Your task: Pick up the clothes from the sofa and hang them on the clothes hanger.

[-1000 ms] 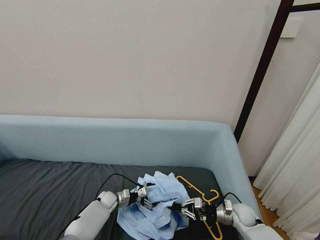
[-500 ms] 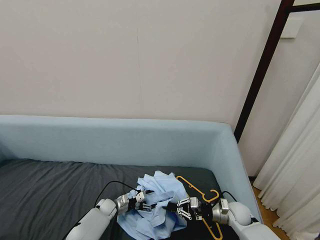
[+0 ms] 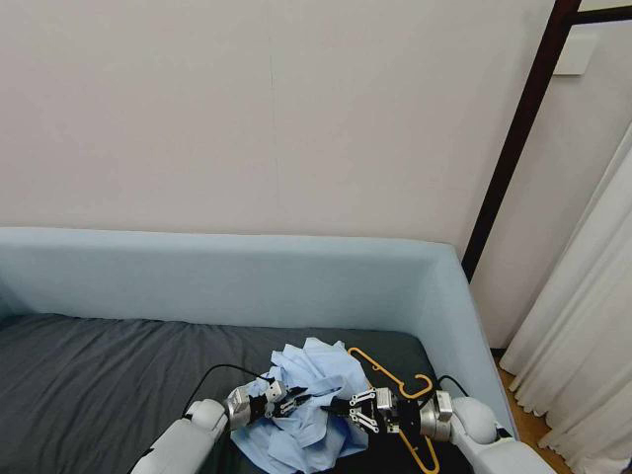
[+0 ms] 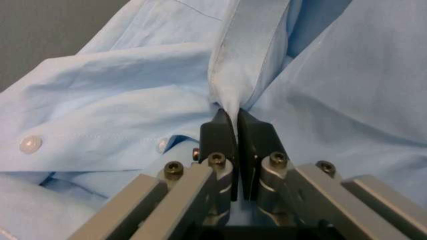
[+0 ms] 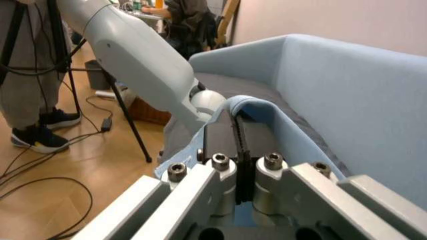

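Grasp step: left gripper [image 4: 236,117] and right gripper [image 5: 235,125] each pinch blue shirt [image 3: 318,383] fabric on the sofa [image 3: 197,281] seat's right half, so the next move probably calls for a joint lift.

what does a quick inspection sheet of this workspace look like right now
surface: dark grey seat cushion of the pale blue upholstered sofa
job's things: crumpled light blue cotton shirt on the cushion; orange plastic clothes hanger beside it
clutter: nothing seen
hands: left hand shut on a shirt fold; right hand shut on a shirt edge
cables: black cable looping by the left arm
surroundings: white wall, dark post, white curtain
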Controlling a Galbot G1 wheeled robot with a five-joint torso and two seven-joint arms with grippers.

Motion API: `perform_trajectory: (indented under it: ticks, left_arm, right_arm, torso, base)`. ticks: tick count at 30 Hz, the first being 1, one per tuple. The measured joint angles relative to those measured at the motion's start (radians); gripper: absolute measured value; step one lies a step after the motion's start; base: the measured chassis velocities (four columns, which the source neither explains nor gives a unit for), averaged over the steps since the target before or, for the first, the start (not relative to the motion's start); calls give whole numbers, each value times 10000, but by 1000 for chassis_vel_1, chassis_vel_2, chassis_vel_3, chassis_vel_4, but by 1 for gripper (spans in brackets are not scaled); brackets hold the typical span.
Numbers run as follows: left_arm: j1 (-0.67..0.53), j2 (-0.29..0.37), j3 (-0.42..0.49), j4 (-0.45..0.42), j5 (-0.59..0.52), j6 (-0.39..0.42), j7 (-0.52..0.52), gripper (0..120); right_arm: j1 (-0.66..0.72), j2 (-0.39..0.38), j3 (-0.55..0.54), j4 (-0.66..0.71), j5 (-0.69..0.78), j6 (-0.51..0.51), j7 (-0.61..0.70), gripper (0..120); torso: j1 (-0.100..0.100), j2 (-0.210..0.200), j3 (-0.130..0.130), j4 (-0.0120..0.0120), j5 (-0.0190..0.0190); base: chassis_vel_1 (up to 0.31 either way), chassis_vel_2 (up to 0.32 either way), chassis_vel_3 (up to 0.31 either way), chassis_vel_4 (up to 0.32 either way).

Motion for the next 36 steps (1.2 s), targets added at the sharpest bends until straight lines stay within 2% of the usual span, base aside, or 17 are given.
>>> perform_trajectory:
  ticks: [3,12,15,16,17,18,20,22,25,26,27,30,32,34,36]
  left_arm:
    - [56,-3,-84,-5,-54,-34,8,0]
    - [203,239,-390,-965,-1034,-347,5,0]
    - [216,564,-801,-2092,-1958,-458,29,0]
    - [216,564,-801,-2092,-1958,-458,29,0]
    - [237,874,-929,-2990,-2563,-437,-297,0]
    - [287,1171,-972,-3798,-3003,-325,-891,0]
    - [291,1679,-1013,-5178,-3538,-84,-1951,0]
    - [263,1795,-1025,-5475,-3621,-16,-2158,0]
    - [-208,2331,-1054,-6753,-3915,413,-3394,0]
    - [-208,2331,-1054,-6753,-3915,413,-3394,0]
    - [-525,2404,-996,-6998,-4002,538,-3685,0]
    - [-1476,2422,-710,-7501,-4154,906,-4198,0]
    - [-1620,2450,-673,-7635,-4176,1001,-4311,0]
    - [-2030,2736,-642,-8366,-4231,1424,-4850,0]
    - [-2270,3072,-682,-9059,-4241,1839,-5496,0]
  right_arm:
    - [3,8,0,0,0,1,17,0]
    - [-10,-34,4,-7,29,311,718,0]
    - [-50,-260,-7,66,59,441,2071,0]
    - [-50,-260,-7,66,59,441,2071,0]
    - [-31,-503,-47,165,124,446,2941,0]
    - [118,-768,-123,274,411,371,3225,0]
    - [562,-1176,-247,400,1145,142,2835,0]
    - [706,-1276,-263,424,1357,85,2629,0]
    - [1507,-1955,-210,737,2478,-431,1650,0]
    - [1507,-1955,-210,737,2478,-431,1650,0]
    - [1693,-2304,-86,1005,2799,-605,1511,0]
    - [2138,-3446,203,1913,3845,-975,1536,0]
    - [2296,-3655,204,2074,4059,-1066,1560,0]
    - [3170,-4259,10,2387,4719,-1658,1356,0]
    - [4320,-4654,-416,2426,5093,-2018,1204,0]
  torso:
    - [0,0,0,0,0]
    - [0,-1,0,0,-1]
    - [0,0,0,0,3]
    - [0,0,0,0,3]
    - [0,-1,0,-3,-1]
    - [0,0,0,-4,4]
    - [0,0,0,0,0]
    - [0,0,0,2,2]
    - [0,0,1,8,2]
    - [0,0,1,8,2]
    - [0,0,1,9,6]
    - [1,0,1,-7,0]
    - [0,0,0,-11,1]
    - [0,0,0,-15,6]
    - [1,0,0,-2,4]
  base:
    - [0,0,0,0]
    - [0,0,0,0]
    - [0,0,0,0]
    - [0,0,0,0]
    - [0,0,0,0]
    - [0,0,0,0]
    - [0,0,0,0]
    - [0,0,0,0]
    - [0,0,0,0]
    - [0,0,0,0]
    - [0,0,0,0]
    - [0,0,0,0]
    - [0,0,0,0]
    - [0,0,0,0]
    - [0,0,0,0]
